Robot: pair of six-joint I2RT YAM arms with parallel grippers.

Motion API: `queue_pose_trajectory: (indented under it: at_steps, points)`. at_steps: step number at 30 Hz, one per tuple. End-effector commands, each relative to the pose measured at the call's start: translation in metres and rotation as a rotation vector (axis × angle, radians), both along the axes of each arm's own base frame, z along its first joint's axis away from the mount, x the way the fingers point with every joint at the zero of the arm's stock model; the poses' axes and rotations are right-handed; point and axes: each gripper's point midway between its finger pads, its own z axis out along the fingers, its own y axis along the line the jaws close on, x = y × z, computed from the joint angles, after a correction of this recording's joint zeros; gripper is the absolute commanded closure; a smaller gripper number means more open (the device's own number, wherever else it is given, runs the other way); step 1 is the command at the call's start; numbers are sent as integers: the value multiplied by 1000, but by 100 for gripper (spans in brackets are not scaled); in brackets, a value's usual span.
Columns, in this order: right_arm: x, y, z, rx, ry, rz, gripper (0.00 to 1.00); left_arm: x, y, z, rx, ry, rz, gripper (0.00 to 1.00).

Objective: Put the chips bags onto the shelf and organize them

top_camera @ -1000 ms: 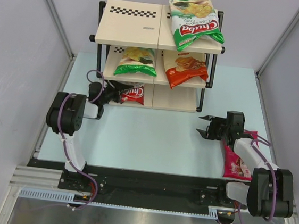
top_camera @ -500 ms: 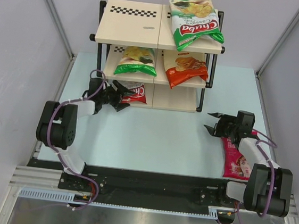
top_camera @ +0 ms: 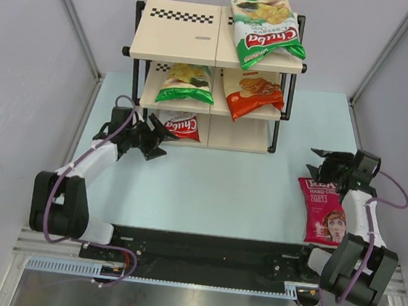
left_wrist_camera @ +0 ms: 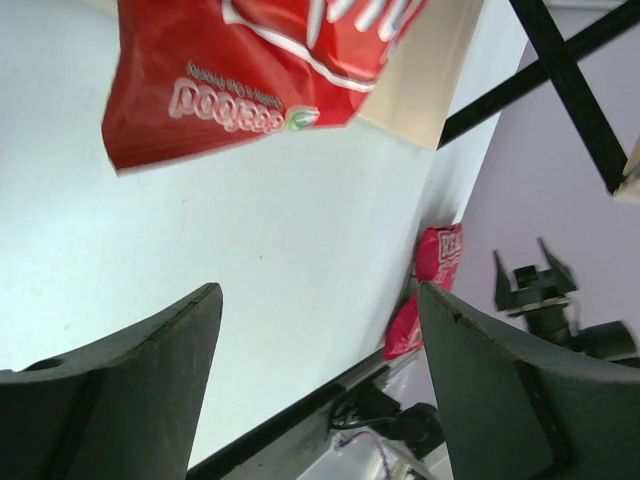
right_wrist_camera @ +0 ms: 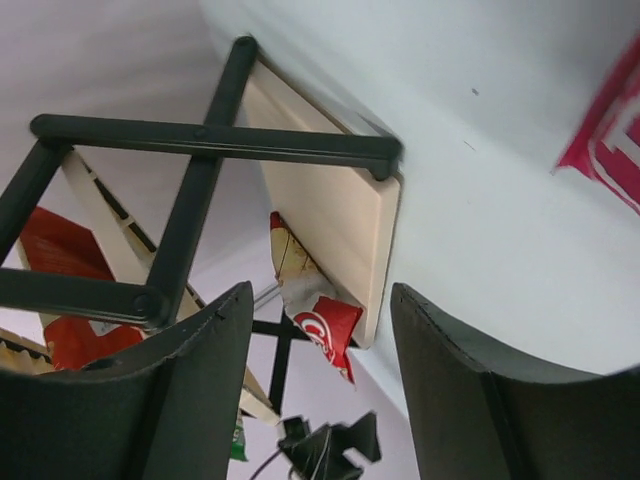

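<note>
Left fingers (left_wrist_camera: 120,390): spread wide, with nothing between them.
Red bag (top_camera: 183,126): just in front of the left fingers, on the lowest board of the shelf (top_camera: 179,37).
Right fingers (right_wrist_camera: 190,400): partly open and empty, pointing toward the shelf.
Pink bag (top_camera: 323,209): flat on the bench (top_camera: 222,191), just behind the right fingers, apart from them.
Top green bag (top_camera: 264,29): on the highest board, well beyond both pairs of fingers.
Middle green bag (top_camera: 187,82): on the middle board, beside the orange bag (top_camera: 252,94).
</note>
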Motion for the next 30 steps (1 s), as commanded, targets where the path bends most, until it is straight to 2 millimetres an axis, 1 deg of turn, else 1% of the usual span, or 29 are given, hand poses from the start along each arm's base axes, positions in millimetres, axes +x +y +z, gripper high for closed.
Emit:
queue_pose_trajectory:
  at_steps: [1,2,3,4,5,6,7,8,9,10,11,13,14,15,17,18,19,20,21,23,24,25,26,27,28,30]
  points:
    - [10,-17,22,-191,-54,67,38,-35,14,-3,120,20,-46,17]
    - [11,-21,20,-201,-46,68,38,-40,12,-5,139,22,-61,17]
    - [13,-33,24,-222,-48,45,36,-47,13,-5,160,30,-74,18]
    - [11,-42,16,-259,-16,46,33,-49,15,-6,194,23,-87,18]
    - [9,-53,13,-286,-2,30,32,-50,16,-3,209,19,-92,18]
    - [6,-64,8,-318,20,18,31,-50,17,8,224,7,-97,18]
    - [-1,-86,4,-332,66,-32,31,-49,19,13,247,-14,-107,18]
    - [-6,-102,-4,-398,101,-37,30,-47,21,19,265,-29,-105,18]
    - [-8,-113,-7,-436,118,-45,30,-45,20,30,271,-57,-108,18]
    - [-12,-131,-6,-481,150,-79,30,-45,19,39,273,-92,-114,18]
    - [-14,-136,-13,-541,170,-30,30,-46,14,44,266,-114,-129,18]
    - [-15,-142,-20,-606,197,19,27,-49,5,52,254,-170,-166,18]
    - [-20,-144,-32,-616,243,36,26,-50,2,51,250,-181,-180,18]
    - [-28,-145,-41,-633,290,68,25,-56,2,42,249,-161,-188,18]
    - [-38,-152,-51,-648,336,87,23,-64,-1,36,243,-159,-200,18]
    - [-44,-155,-52,-675,349,119,23,-72,0,23,243,-132,-208,18]
    - [-49,-161,-50,-691,361,115,22,-77,0,20,241,-126,-207,18]
    - [-55,-169,-46,-707,368,102,22,-79,1,22,239,-150,-202,18]
    - [-61,-174,-39,-743,365,112,21,-86,2,11,239,-126,-205,18]
    - [-69,-185,-31,-789,388,117,20,-92,2,9,236,-134,-206,18]
    - [-78,-186,-31,-802,421,126,20,-96,2,3,233,-122,-210,18]
    - [-84,-192,-30,-852,456,144,20,-98,2,2,231,-121,-214,18]
    - [-84,-193,-29,-871,466,157,19,-99,1,0,229,-120,-219,18]
    - [-83,-189,-27,-890,472,189,20,-100,1,0,224,-127,-223,18]
    - [-86,-193,-26,-930,512,203,20,-100,0,-1,222,-126,-228,18]
    - [-90,-194,-25,-981,569,237,20,-101,0,-2,224,-131,-236,18]
